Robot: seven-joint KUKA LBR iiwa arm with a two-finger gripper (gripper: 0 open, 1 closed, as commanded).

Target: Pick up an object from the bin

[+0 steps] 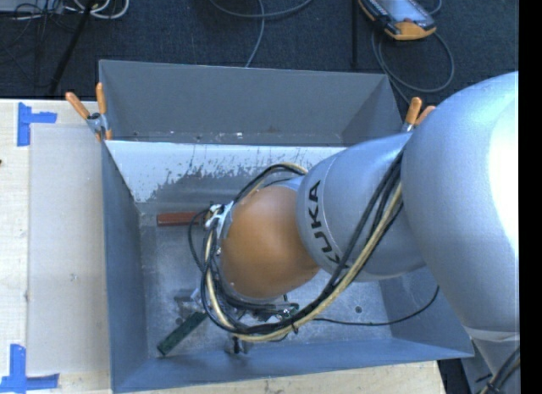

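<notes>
A dark green flat strip lay tilted on the floor of the bin at about 8 o'clock. It was the loose thing nearest the tool and, on this evidence, the likeliest target of your pick, though nothing showed it grasped. A small pale grey scrap, too small to name, sat just beside it at its 12 o'clock.

The gripper hung low over the floor near 6 o'clock, at the strip's 3 o'clock side, tucked under the orange cover of the wrist. The cover and the looped cables hid the working end. You could not tell whether it stood wide, narrow or closed on anything, nor whether it touched the strip.

The arm came in from 3 o'clock and bent down at the wrist, a pose that appeared meant to point the tool straight at the floor, where a flat piece would need a grip from above.

A reddish-brown bar lay flat at 10 o'clock along the foot of the back slope, well apart from the gripper. The bin's slanted walls probably explain why all three pieces rested on the level floor and not on its sides. The pick seemed not yet made.
</notes>
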